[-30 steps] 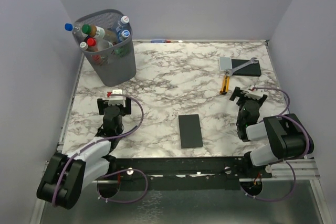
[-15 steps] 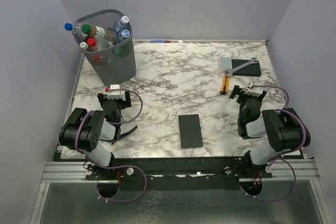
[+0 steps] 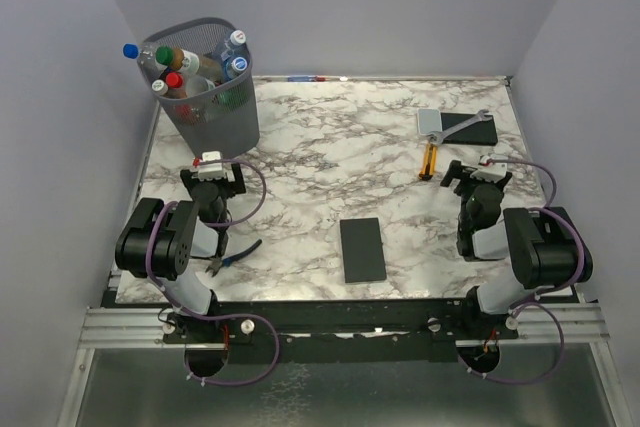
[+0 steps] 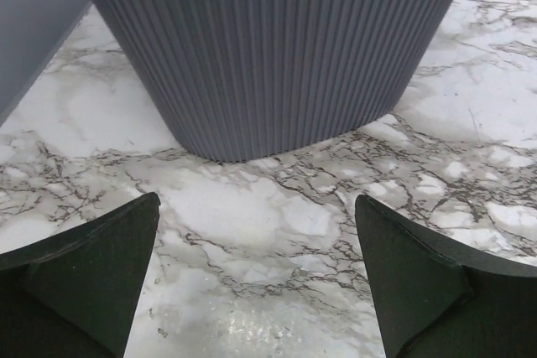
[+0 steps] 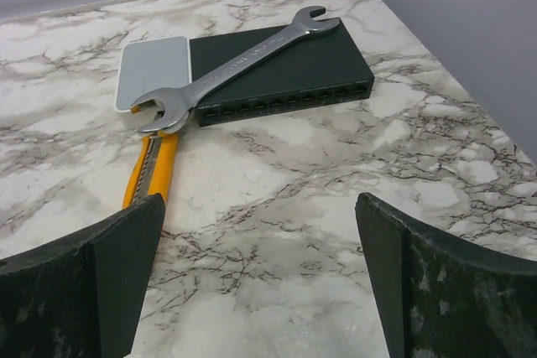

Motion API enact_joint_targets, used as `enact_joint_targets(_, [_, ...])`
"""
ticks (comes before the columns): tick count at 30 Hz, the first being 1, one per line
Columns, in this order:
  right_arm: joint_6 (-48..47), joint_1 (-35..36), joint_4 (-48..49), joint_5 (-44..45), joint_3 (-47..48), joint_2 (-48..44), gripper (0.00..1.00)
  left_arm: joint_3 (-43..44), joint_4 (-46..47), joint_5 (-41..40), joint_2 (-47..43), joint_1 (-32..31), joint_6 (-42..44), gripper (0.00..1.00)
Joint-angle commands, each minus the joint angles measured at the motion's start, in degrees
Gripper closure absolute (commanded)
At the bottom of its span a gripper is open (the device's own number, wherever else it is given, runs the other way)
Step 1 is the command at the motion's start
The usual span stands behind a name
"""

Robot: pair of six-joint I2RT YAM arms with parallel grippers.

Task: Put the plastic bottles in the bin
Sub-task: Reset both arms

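My L hand (image 3: 213, 173) & R hand (image 3: 477, 171): wide open, empty. Bin (image 3: 222, 125) just ahead of L, far from R; bottles (image 3: 183, 69) inside.

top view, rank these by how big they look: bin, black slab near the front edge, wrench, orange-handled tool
1. bin, clearly largest
2. black slab
3. wrench
4. orange-handled tool, though its far end hides under the wrench head, so this last place is unsure
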Motion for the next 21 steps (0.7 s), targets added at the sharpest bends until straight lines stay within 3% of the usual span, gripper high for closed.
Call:
enact_joint_targets(1, [1.46, -1.6, -1.26, -2.15, 0.84, -0.58, 0.0, -0.28, -0.09, 6.48, -0.13, -0.09, 0.99, 0.01])
enact_joint_targets(4, [-0.8, -1.6, -1.46, -8.15, 0.68, -1.0, 0.0, -0.15, 0.54, 5.38, 0.3, 1.14, -0.65, 0.01])
enact_joint_targets(21, [0.06, -1.6, -3.24, -7.08, 1.24, -1.36, 0.0, 0.33, -0.79, 2.64, -0.04, 1.23, -2.26, 0.01])
